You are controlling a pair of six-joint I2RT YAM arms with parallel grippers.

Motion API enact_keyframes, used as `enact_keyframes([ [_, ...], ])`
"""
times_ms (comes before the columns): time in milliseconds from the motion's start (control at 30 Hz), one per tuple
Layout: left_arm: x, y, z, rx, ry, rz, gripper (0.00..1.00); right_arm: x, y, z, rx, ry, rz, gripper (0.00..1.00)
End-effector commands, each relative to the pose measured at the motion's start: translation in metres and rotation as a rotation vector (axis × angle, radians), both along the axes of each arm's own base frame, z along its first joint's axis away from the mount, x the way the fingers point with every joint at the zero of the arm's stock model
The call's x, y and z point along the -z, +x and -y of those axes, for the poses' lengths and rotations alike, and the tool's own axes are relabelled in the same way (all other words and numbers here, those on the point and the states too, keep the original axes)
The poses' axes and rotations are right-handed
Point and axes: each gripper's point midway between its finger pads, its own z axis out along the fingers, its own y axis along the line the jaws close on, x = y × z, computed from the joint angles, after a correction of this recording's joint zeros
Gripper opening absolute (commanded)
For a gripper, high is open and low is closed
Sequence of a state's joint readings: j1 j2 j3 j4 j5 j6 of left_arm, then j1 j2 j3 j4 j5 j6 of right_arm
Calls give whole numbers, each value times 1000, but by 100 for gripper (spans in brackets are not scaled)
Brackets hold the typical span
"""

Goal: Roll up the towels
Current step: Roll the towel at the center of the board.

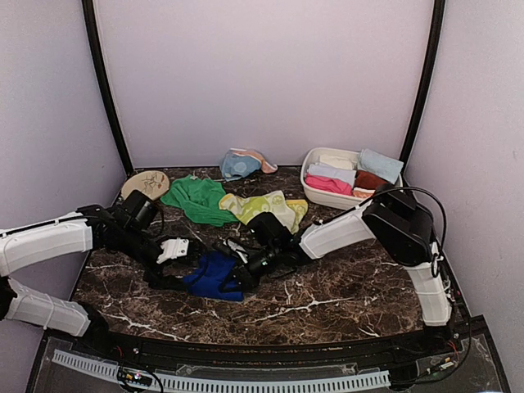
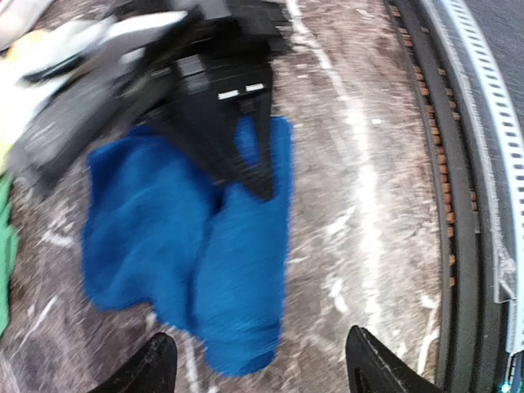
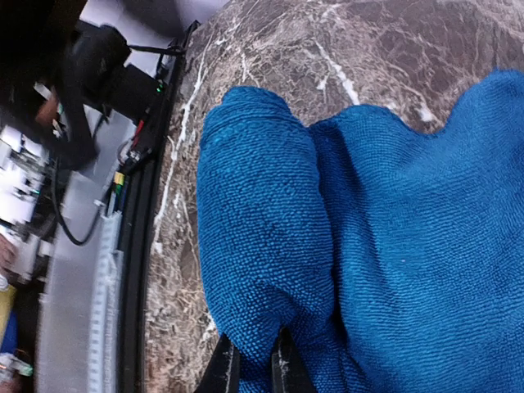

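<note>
Two grippers sit at one royal blue towel, lower ctr of the top view on the dark marble table. The towel is bunched, w/ a long fold down its middle (wrist views).

The right gripper comes in from the right of frame. In its own cam the fingers are nearly together at bottom ctr, w/ blue cloth pinched btwn them. The left cam shows it as a black wedge pressed onto the towel's upper part.

The left gripper is at the towel's left edge in the top view. Its jaws are spread wide at the bottom of its cam, gripping nothing. The towel's near end lies in the gap; contact can't be told.

Other towels, upper ctr of the top view:
- green towel, loose
- yellow-green patterned towel, just right of the green one
- light blue towel, further back

Upper right: white basin holding rolled towels, incl. pink and rust. Upper left: tan disc.
</note>
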State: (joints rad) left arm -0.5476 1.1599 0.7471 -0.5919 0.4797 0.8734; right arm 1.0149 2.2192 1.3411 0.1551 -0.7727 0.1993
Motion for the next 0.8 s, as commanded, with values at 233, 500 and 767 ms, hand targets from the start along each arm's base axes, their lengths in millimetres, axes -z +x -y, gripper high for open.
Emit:
enact_keyframes([
  [233, 24, 1, 37, 97, 61, 9, 57, 80, -15, 46, 134, -345, -447, 0],
  [500, 53, 13, 44, 64, 112, -39, 15, 74, -8, 42, 175, -318, -433, 0],
  [767, 72, 3, 43, 40, 142, -199, 0, 29, 20, 46, 340, -120, -207, 49],
])
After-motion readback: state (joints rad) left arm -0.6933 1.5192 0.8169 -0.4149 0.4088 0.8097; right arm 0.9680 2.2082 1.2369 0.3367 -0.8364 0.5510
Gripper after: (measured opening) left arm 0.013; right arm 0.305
